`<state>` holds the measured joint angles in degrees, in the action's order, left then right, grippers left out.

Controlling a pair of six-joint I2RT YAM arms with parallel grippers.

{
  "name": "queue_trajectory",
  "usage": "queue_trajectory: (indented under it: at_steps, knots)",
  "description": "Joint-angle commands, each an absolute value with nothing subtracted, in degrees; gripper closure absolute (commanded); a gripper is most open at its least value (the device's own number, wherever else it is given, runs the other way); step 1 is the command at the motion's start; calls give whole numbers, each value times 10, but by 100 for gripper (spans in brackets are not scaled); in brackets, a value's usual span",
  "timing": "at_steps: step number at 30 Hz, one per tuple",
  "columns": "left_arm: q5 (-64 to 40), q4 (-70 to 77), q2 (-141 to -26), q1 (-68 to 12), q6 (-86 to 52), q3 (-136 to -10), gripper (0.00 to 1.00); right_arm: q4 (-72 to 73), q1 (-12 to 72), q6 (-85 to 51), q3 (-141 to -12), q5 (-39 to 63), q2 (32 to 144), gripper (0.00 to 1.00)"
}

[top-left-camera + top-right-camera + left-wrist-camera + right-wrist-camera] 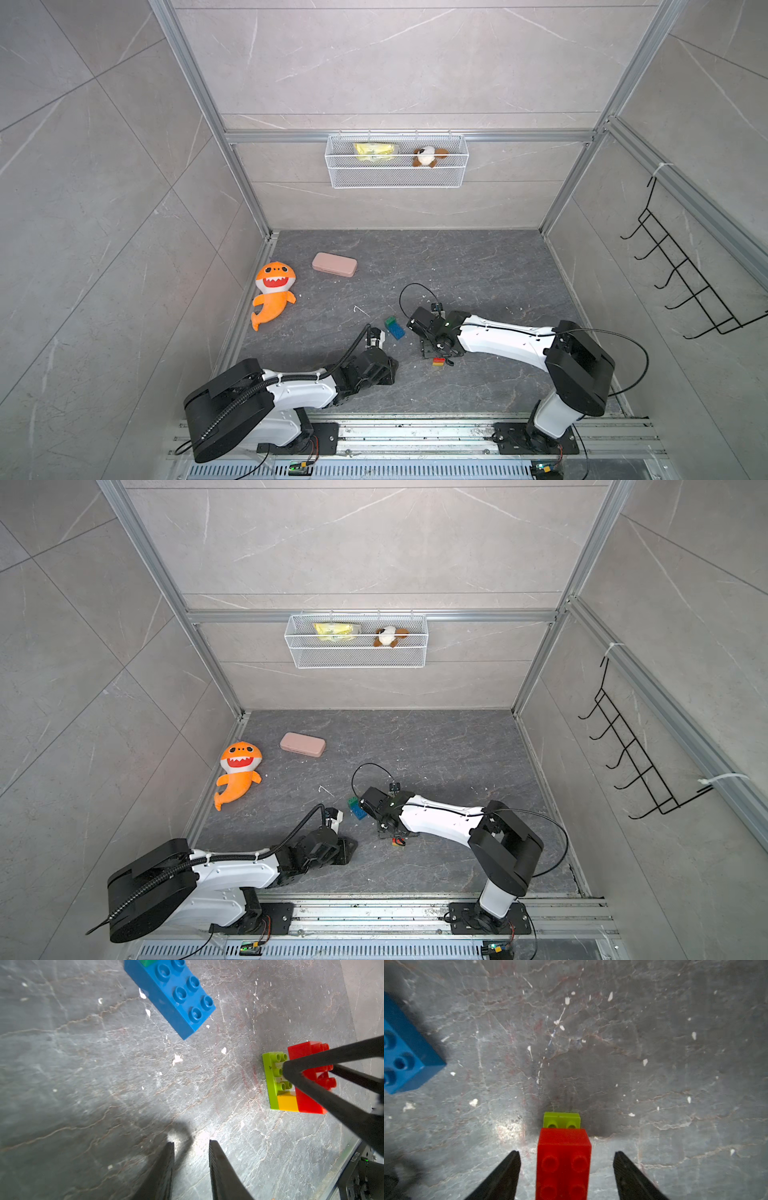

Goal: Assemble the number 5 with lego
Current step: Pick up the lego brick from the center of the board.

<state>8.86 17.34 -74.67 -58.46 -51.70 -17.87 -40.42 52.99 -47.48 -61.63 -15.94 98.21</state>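
Right gripper (566,1152) straddles red brick (564,1167), jaws wide, clear of both sides, holding nothing. Red-yellow-lime stack (291,1103) rests on counter (478,266). Blue brick (174,997) with dark green brick (390,321) nearby, probably next joint. Left gripper (191,1142) barely ajar, empty.

My left arm (299,388) reaches low from the desk's (457,270) near edge toward its middle, wrist bent down, left gripper (191,1142) pointing at the desk, jaws a narrow slit apart. My right arm (503,338) stretches in from the same edge, right gripper (566,1152) aimed down, jaws spread wide. The two grippers sit near each other, not touching.
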Motion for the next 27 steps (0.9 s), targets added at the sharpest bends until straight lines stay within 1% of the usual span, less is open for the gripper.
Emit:
queue_trajectory:
  at_steps: [1, 15, 19, 27]
  knots:
    - [102, 140, -751, -583, -529, -159, 66, -398, 526, -466, -636, -153, 1002, 26]
    - [108, 148, -751, -583, -534, -147, 66, -371, 498, -458, -644, -138, 1044, 33]
    - [109, 149, -755, -584, -535, -147, 66, -368, 495, -455, -649, -135, 1054, 38]
    - [112, 151, -755, -583, -536, -144, 67, -360, 494, -454, -642, -125, 1057, 54]
